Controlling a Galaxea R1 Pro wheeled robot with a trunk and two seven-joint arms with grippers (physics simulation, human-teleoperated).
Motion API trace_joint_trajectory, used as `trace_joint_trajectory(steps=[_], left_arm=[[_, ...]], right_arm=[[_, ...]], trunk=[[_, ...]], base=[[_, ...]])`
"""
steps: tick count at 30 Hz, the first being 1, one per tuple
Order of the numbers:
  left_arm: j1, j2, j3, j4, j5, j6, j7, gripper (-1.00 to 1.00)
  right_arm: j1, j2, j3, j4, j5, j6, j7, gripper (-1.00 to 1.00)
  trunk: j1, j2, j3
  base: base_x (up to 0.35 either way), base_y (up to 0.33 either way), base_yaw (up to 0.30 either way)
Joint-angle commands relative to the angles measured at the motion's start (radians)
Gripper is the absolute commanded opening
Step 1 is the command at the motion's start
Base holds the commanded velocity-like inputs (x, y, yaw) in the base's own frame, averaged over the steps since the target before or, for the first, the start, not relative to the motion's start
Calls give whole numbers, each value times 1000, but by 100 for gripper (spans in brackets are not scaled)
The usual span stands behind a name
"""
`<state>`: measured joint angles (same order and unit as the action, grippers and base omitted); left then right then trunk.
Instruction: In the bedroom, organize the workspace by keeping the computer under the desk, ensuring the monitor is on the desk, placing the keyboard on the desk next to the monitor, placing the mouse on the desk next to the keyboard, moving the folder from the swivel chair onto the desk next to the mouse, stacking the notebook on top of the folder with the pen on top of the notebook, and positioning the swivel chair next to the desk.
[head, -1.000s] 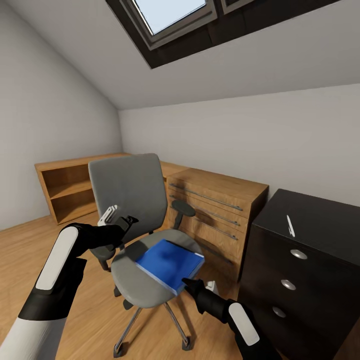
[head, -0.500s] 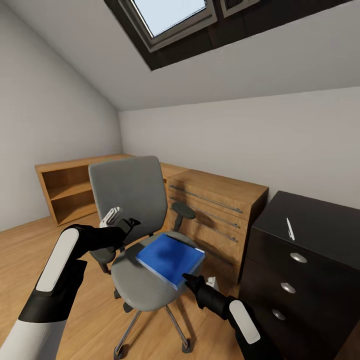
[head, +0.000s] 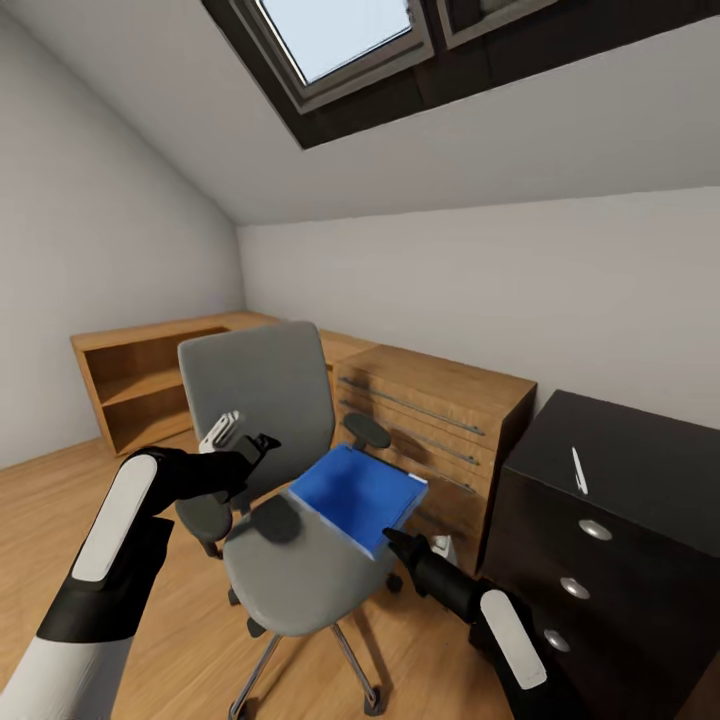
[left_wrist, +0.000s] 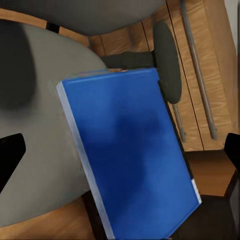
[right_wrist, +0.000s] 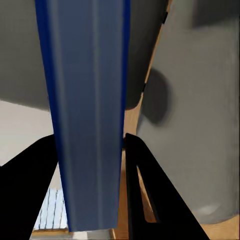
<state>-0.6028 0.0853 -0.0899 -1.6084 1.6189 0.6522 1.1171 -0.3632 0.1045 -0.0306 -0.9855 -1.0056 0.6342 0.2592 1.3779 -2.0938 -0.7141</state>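
Note:
The bright-blue folder (head: 360, 495) hangs tilted just above the swivel chair's grey seat (head: 300, 575). My right gripper (head: 395, 543) is shut on the folder's near edge; in the right wrist view its black fingers (right_wrist: 145, 170) press both sides of the folder's (right_wrist: 87, 100) pale page edge. My left gripper (head: 255, 450) stands open beside the chair's left armrest, in front of the grey chair back (head: 260, 385). Through the left wrist view I look down on the folder (left_wrist: 135, 155) over the seat (left_wrist: 45, 125). A white pen (head: 578, 470) lies on a black drawer unit (head: 620, 520).
A light-wood drawer unit (head: 440, 420) stands right behind the chair, and a low open wooden shelf (head: 140, 380) runs along the left wall. The black drawer unit is close on my right. Wooden floor (head: 190, 640) lies open to the left of the chair.
The folder has come up off the chair seat and shifted up and to the right in my right gripper. The left arm has hardly moved. The view has tilted slightly.

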Motion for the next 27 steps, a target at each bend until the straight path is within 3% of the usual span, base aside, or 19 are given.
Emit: trace_joint_trajectory(steps=[1,7,8,13,19,22,24,27], left_arm=[[-3,0,-1,-1,6,4,7,100],[-10,-1,-1,-1,5,6,7,100],[-10,-1,-1,-1,5,7,7,100],[-4,1,-2,-1,4,9,7,100],[0,0,-5,-1,-5,9,7,100],[2,-2,-9,0,-7,9,7,100],[3,-3,-23,1,-8,8,7,100],[3,-4,-90,2,-12,1,6,100]], right_arm=[[8,-7,-3,-18,2,6,1,-100],[58,-61,-2,-87,9,7,0,-100],[72,-82,-1,-95,10,7,1,-100],[112,-135,5,-120,15,9,3,-100],[162,-158,48,-146,38,71,3,-100],[176,-186,59,-203,52,95,2,-100],[180,-207,59,-250,56,102,1,-100],[183,-254,56,-348,58,111,-1,-100]], trunk=[[-4,7,2],[-27,49,21],[-31,56,24],[-50,91,40],[-73,133,58],[-85,154,68],[-92,168,74],[-104,189,84]], base=[[0,0,0],[0,0,0],[0,0,0],[0,0,0],[0,0,0],[0,0,0],[0,0,0],[0,0,0]])
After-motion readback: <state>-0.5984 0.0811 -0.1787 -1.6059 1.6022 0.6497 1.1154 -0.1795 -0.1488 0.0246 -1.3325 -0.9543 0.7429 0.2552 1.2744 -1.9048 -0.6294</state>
